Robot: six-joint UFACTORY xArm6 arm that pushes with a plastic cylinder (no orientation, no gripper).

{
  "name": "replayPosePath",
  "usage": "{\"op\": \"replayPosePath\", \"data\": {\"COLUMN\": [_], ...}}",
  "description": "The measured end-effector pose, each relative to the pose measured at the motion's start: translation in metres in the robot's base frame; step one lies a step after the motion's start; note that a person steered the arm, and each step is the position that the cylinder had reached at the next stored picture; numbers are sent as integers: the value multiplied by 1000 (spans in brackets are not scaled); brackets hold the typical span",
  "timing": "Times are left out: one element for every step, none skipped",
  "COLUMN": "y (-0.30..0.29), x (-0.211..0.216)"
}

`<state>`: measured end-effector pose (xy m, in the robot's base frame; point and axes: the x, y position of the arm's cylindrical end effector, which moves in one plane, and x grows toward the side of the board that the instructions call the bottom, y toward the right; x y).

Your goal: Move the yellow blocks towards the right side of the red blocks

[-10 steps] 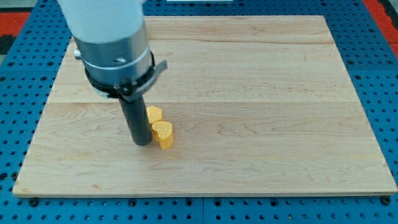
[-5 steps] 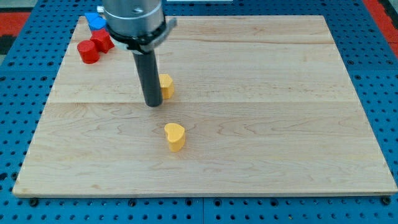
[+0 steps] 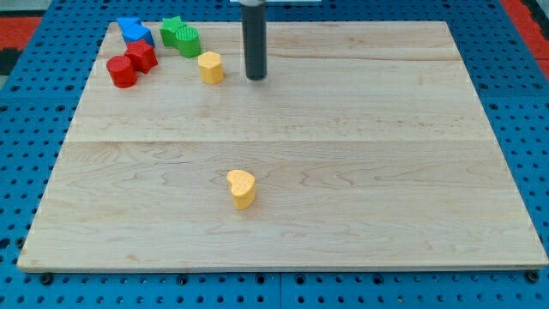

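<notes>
End effector: bare rod, my tip (image 3: 255, 77) just right of yellow block (image 3: 210, 67).

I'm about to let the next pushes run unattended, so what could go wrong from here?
1. My tip stands at the view's right of the yellow hexagonal block; a push leftward could ram it into the green star block or the red blocks.
2. The yellow heart block lies far below and may be left behind.

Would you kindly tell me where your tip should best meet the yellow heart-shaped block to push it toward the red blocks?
No grasp is possible, only a push. The yellow heart-shaped block lies toward the view's bottom, far from the red blocks. My tip should probably meet its lower-right face, coming from the view's bottom right, and drive it up-left.
</notes>
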<state>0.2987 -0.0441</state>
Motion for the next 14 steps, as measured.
{"op": "replayPosePath", "data": {"y": [-83, -42, -76, -103, -102, -38, 74, 80, 11, -61, -87, -39, -104, -161], "x": [-6, 39, 49, 38, 25, 48, 126, 222, 242, 183, 174, 209, 192, 187]}}
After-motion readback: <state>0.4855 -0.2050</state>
